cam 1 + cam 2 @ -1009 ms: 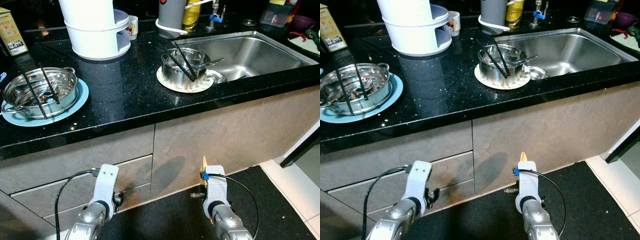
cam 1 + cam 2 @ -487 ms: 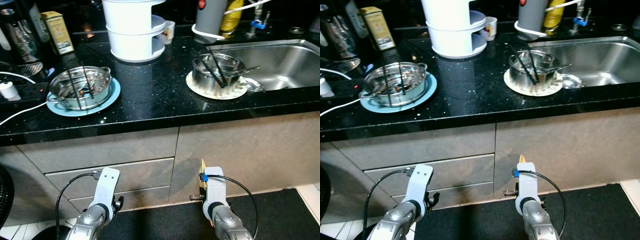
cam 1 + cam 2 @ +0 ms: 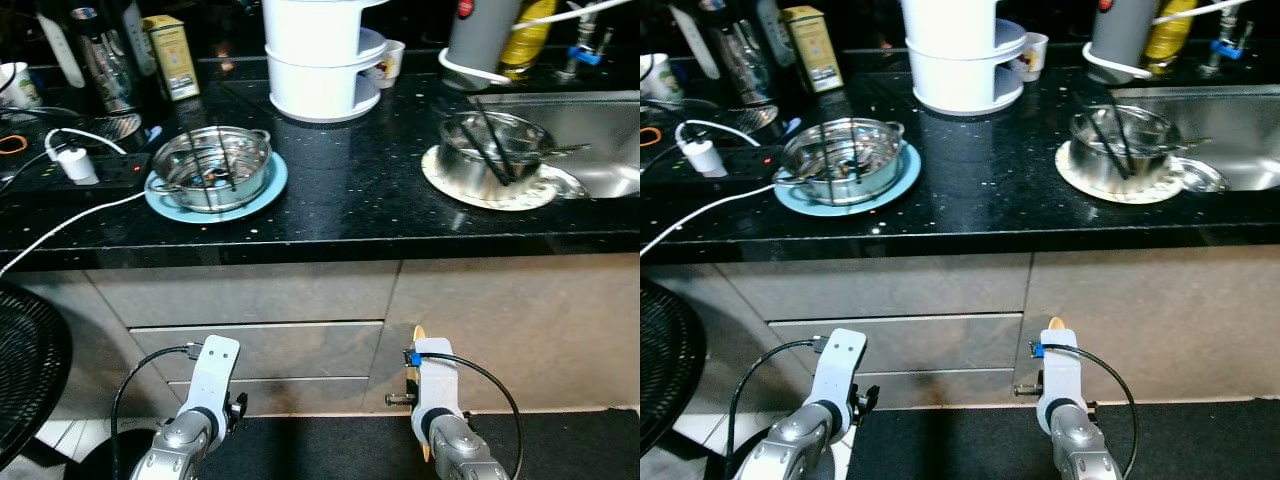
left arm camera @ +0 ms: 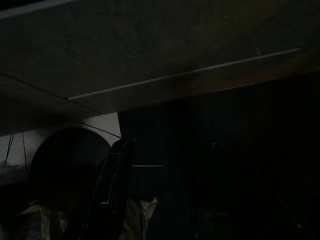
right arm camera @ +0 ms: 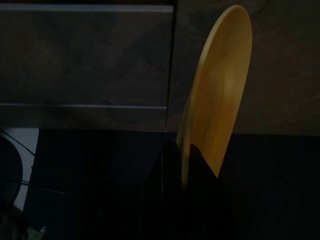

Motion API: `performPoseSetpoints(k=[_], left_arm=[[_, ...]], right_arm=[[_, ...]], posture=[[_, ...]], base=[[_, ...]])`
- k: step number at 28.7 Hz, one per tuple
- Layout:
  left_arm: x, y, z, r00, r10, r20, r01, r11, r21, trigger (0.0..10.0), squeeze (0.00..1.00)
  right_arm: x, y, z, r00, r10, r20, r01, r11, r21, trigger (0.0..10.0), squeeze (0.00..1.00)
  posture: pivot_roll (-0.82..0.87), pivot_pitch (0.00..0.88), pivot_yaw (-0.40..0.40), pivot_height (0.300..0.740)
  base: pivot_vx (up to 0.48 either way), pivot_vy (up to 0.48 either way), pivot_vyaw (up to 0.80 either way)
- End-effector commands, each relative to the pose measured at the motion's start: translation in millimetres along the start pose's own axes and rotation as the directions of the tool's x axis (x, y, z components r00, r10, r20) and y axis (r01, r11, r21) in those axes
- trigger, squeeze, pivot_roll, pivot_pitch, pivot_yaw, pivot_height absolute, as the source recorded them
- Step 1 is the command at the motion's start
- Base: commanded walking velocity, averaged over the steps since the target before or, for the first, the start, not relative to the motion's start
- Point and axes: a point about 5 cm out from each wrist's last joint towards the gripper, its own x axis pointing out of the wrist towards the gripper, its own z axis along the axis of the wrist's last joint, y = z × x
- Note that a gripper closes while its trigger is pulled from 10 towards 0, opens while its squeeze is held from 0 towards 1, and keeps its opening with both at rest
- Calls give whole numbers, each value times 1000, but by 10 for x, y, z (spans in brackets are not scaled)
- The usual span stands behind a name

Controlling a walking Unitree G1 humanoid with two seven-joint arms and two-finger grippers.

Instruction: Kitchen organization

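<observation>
Down at the bottom of the head views, both arms hung low before the grey cabinet fronts (image 3: 300,300). The right gripper (image 5: 182,150) was clamped on a yellow plate (image 5: 220,85), held on edge near the lower centre. The left gripper (image 4: 112,190) hung at the lower left; whether its fingers were parted could not be told. On the black counter (image 3: 350,190), a steel pot (image 3: 213,165) sat on a blue plate (image 3: 265,190) at the upper left, and another pot (image 3: 495,150) on a white plate (image 3: 450,180) beside the sink (image 3: 600,130) at the upper right.
</observation>
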Motion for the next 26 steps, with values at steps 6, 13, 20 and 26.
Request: performPoseSetpoints(k=[6, 13, 20, 26], left_arm=[[-4, 5, -43, 999, -13, -32, 13, 1000, 10, 10000, 0], [1, 8, -30, 999, -23, -34, 24, 1000, 20, 10000, 0], [7, 8, -15, 999, -25, -30, 26, 999, 28, 10000, 0], [11, 12, -11, 999, -23, -33, 23, 999, 28, 10000, 0]], right_arm=[[-4, -5, 5, 1000, 3, 15, -3, 1000, -1, 10000, 0], [-12, -43, -23, 1000, -19, 1, 19, 999, 48, 10000, 0], [-20, -50, -24, 1000, -28, 8, 27, 998, 58, 10000, 0], [-18, -50, -10, 999, -28, 17, 26, 997, 67, 10000, 0]], posture=[[-100, 215, 12, 740], [-99, 219, 20, 740], [-98, 220, 24, 740], [-94, 220, 26, 740]], base=[[0, 0, 635], [0, 0, 0], [0, 0, 0], [0, 0, 0]])
